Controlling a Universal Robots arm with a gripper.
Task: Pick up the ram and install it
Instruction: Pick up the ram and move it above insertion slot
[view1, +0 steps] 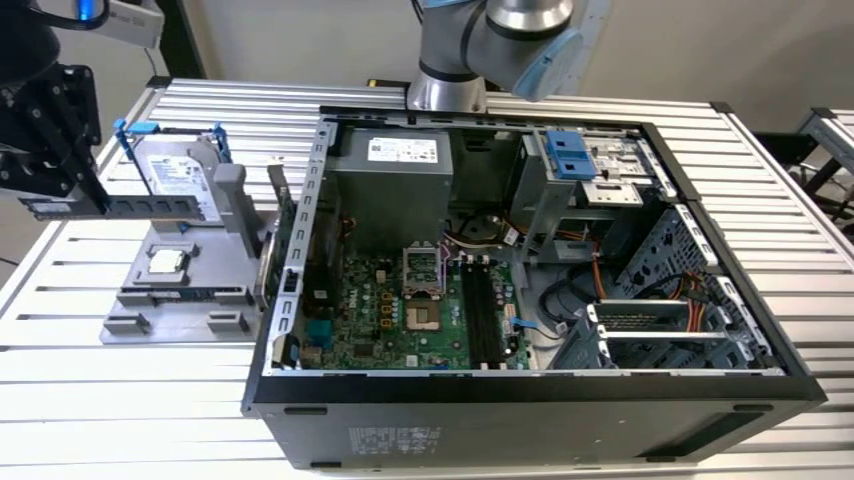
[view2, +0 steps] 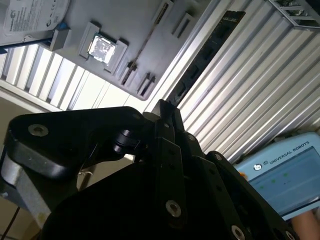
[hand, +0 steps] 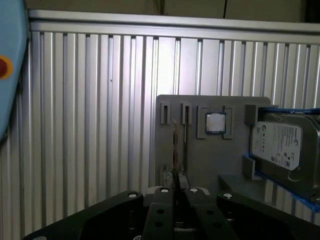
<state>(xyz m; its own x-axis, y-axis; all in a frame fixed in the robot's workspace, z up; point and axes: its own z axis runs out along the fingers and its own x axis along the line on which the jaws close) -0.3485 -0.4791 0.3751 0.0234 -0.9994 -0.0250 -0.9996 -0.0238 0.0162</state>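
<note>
In the exterior view, the ram (view1: 140, 207), a long dark stick, hangs level in the air above the grey holder (view1: 200, 285) at the exterior view's left. My black gripper (view1: 56, 196) is shut part way along it. In the second wrist view the ram (view2: 205, 60) juts out from between the black fingers (view2: 167, 125) over the ribbed table. In the first wrist view the ram (hand: 176, 150) shows edge-on, rising from the gripper (hand: 175, 191). The open computer case (view1: 314, 200) lies to the right, with the motherboard's long dark slots (view1: 483, 312) bare.
On the grey holder (hand: 200, 165) sit a small square silver processor (view1: 166, 262) (hand: 215, 122) and a silver hard drive with blue frame (view1: 180, 170) (hand: 282, 140). The arm's base (view1: 447, 85) stands behind the case. A blue pendant (view2: 285, 170) is held in a person's hand by the ribbed table (view1: 120, 380).
</note>
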